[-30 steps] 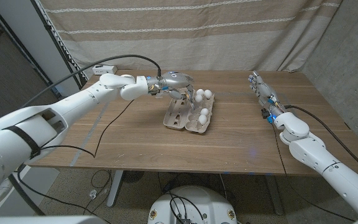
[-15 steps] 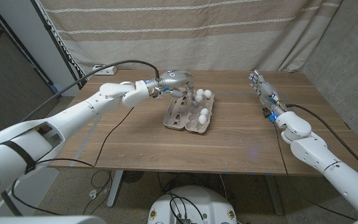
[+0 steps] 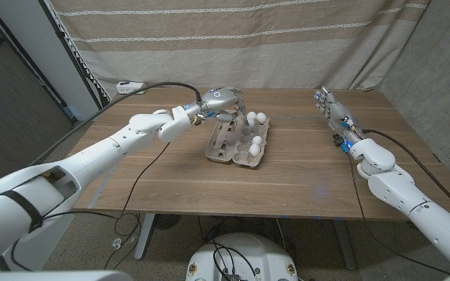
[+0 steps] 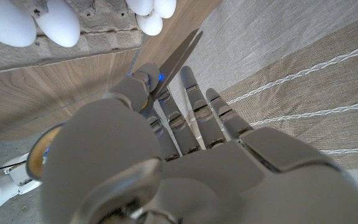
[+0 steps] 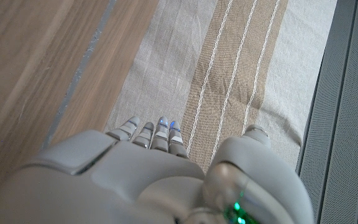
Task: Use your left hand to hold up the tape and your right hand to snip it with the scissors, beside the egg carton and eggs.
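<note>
Two arms are over the long brown wooden table (image 3: pixel 287 183), and only the left one has changed much. Its forearm now reaches further out across the boards than a second ago, while the left hand (image 3: pixel 223 100) holds nearly the same station above the far end of the open grey cardboard egg carton (image 3: pixel 239 147). The right arm has crept forward slightly. The right hand (image 3: pixel 330 109) is at the table's far right edge, well apart from the carton, with its fingers (image 5: pixel 161 134) straight and holding nothing. In the left wrist view the left hand's thumb and curled fingers (image 4: pixel 191 109) appear to hold no scissors. So the tool seems to be in neither hand. I cannot place the tape with certainty; a tan ring-shaped edge (image 4: pixel 40 154) in that view is part of the left hand itself. No cut is set up yet.
</note>
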Available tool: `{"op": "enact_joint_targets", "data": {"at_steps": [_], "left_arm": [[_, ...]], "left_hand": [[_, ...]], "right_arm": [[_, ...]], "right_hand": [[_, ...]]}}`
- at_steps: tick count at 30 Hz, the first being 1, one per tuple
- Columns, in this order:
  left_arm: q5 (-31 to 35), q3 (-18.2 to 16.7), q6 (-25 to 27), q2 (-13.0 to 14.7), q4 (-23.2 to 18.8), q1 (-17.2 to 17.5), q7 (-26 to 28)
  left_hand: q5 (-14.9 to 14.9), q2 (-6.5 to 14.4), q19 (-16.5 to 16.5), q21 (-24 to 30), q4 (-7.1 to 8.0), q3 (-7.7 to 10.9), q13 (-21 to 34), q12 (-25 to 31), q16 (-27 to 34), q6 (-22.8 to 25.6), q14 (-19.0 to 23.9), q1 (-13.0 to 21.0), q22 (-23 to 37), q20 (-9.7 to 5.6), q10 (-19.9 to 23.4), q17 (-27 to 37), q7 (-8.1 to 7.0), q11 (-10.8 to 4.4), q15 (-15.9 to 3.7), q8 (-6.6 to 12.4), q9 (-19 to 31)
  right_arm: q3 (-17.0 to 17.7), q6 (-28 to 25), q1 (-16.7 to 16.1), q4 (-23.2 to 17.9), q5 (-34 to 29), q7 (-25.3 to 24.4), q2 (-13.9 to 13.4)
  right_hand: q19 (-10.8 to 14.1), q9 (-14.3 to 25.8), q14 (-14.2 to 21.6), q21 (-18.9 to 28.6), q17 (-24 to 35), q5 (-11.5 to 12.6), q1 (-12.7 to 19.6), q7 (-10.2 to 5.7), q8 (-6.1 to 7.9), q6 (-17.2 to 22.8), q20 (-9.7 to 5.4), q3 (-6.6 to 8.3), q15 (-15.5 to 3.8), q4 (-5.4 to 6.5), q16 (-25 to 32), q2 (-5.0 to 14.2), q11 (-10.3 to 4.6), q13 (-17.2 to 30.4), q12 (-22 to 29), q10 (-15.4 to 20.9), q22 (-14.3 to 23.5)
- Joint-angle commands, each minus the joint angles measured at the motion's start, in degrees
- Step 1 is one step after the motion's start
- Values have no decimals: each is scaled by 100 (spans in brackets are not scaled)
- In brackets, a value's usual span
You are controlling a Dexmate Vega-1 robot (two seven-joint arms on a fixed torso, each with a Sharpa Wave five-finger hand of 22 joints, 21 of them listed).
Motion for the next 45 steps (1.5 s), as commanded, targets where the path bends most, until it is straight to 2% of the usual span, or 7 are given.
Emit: {"op": "enact_joint_targets", "data": {"at_steps": [1, 14, 30, 33, 37, 39, 45], "left_arm": [[300, -6, 477, -117, -9, 220, 811], [352, 67, 905, -250, 339, 235, 1787], [-16, 109, 1168, -434, 502, 311, 2136], [-81, 111, 1217, -459, 520, 322, 2161], [-133, 143, 1217, -463, 569, 295, 2133], [-144, 161, 1217, -470, 608, 275, 2142], [-108, 242, 1182, -485, 752, 222, 2277]], "left_hand": [[7, 119, 87, 10, 21, 21, -34, 66, -29, 514, 63, 190, 15, -433, 1546, 6, 466, 31, -898, -45, -8], [6, 90, 100, 7, 33, 30, -91, 54, -47, 513, 81, 221, 18, -455, 1572, -6, 440, 26, -896, -133, -24], [5, 63, 117, 6, 45, 44, -136, 45, -69, 571, 85, 246, 22, -472, 1578, -32, 410, 24, -897, -225, -29], [4, 59, 118, 4, 49, 48, -157, 32, -70, 586, 91, 251, 22, -470, 1567, -38, 360, 26, -897, -252, -31], [4, 52, 122, 4, 50, 48, -173, 23, -67, 596, 103, 256, 22, -469, 1561, -41, 347, 25, -898, -278, -32], [3, 47, 122, 3, 51, 49, -188, 10, -67, 604, 107, 258, 23, -471, 1552, -43, 339, 26, -898, -291, -33], [3, 44, 124, 2, 55, 54, -192, 10, -72, 602, 108, 261, 24, -469, 1553, -51, 340, 26, -897, -321, -32]], "right_arm": [[12, 45, 1, 59, 21, 91, -38], [138, -88, -368, -428, -57, -393, -119], [263, -46, -662, -760, -67, -568, -139], [232, -48, -654, -773, -102, -533, -148], [200, -46, -627, -757, -11, -462, -75], [172, -19, -584, -718, -3, -401, -47], [101, -62, -480, -746, -89, -297, -110]], "right_hand": [[-63, 27, -67, 34, 15, -10, 87, 25, 33, 76, 38, 13, -73, -4, 16, 0, 24, 10, 49, 41, 10], [-103, 27, -103, 25, 15, -25, 83, 23, 43, 131, 32, 19, -82, 1, 8, 6, 67, 11, 69, 96, 11], [-87, 26, -91, 36, 15, -43, 75, 68, 54, 200, 37, 24, -19, 7, 17, 10, 94, 11, 83, 142, 11], [-49, 24, -58, 50, 13, -66, 86, -102, 110, 421, 57, 40, -121, 4, 25, 20, -134, 12, 131, 283, 10], [-42, 24, -53, 52, 12, -74, 90, -112, 126, 500, 58, 48, -104, 3, 25, 26, -134, 13, 146, 330, 10], [-42, 25, -52, 50, 11, -89, 98, -322, 155, 633, 75, 64, -75, 3, 23, 43, -115, 14, 147, 349, 9], [-65, 25, -64, 41, 11, -103, 104, -351, 162, 714, 103, 76, -37, 2, 16, 51, -103, 14, 142, 351, 9]]}}
